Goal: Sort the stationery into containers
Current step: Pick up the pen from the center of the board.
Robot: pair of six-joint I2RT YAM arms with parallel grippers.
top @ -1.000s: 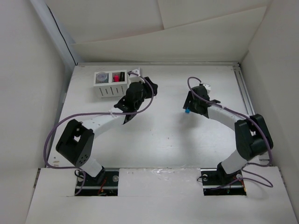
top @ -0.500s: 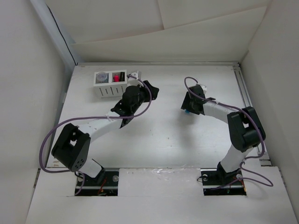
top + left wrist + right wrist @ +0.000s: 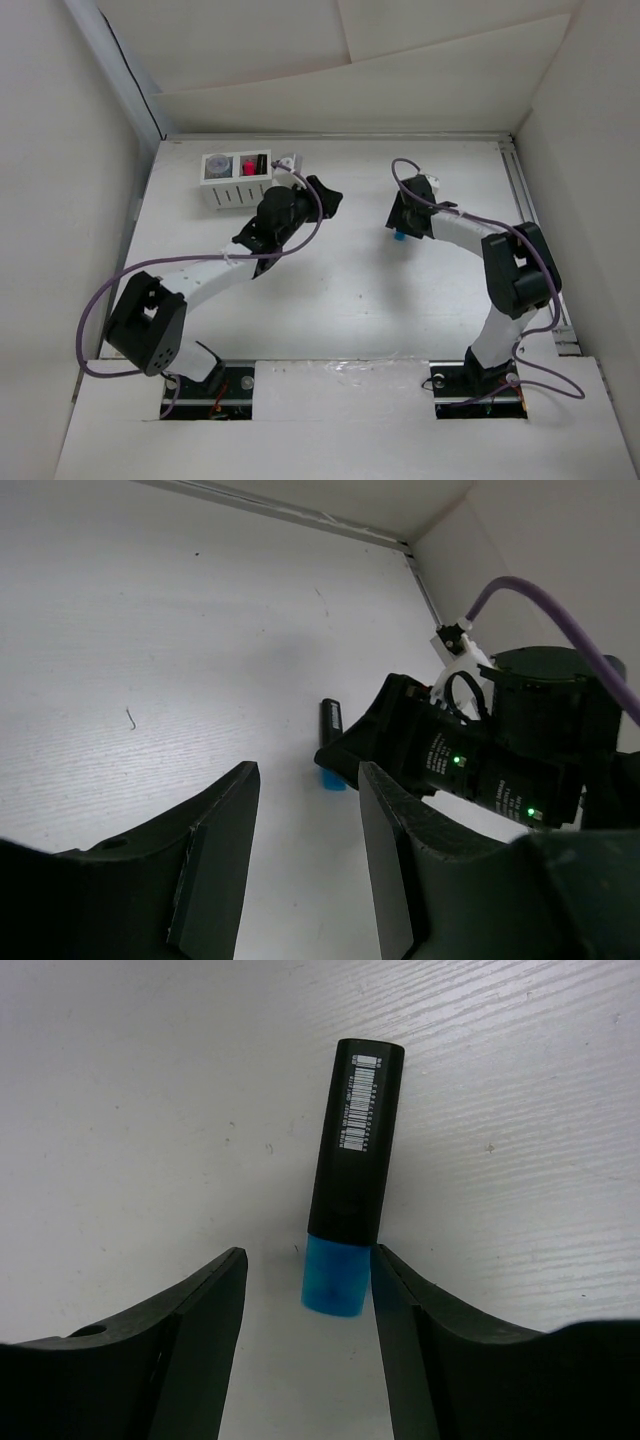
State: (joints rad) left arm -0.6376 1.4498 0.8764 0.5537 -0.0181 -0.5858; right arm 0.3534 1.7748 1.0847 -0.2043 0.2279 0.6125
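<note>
A white tabletop (image 3: 340,290) sits boxed in by white walls. On its right half lies a stubby black highlighter with a blue cap (image 3: 352,1170). The right gripper (image 3: 308,1252) straddles the cap, fingers spread and not clamped. The left gripper (image 3: 308,770) hangs empty with its fingers parted, near the white slotted two-compartment box (image 3: 238,193).

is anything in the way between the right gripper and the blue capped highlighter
Nothing visible does. The blue-capped highlighter lies flat on the table, its cap end between the open fingers of the right gripper, and only bare table shows in the gaps beside it.
</note>
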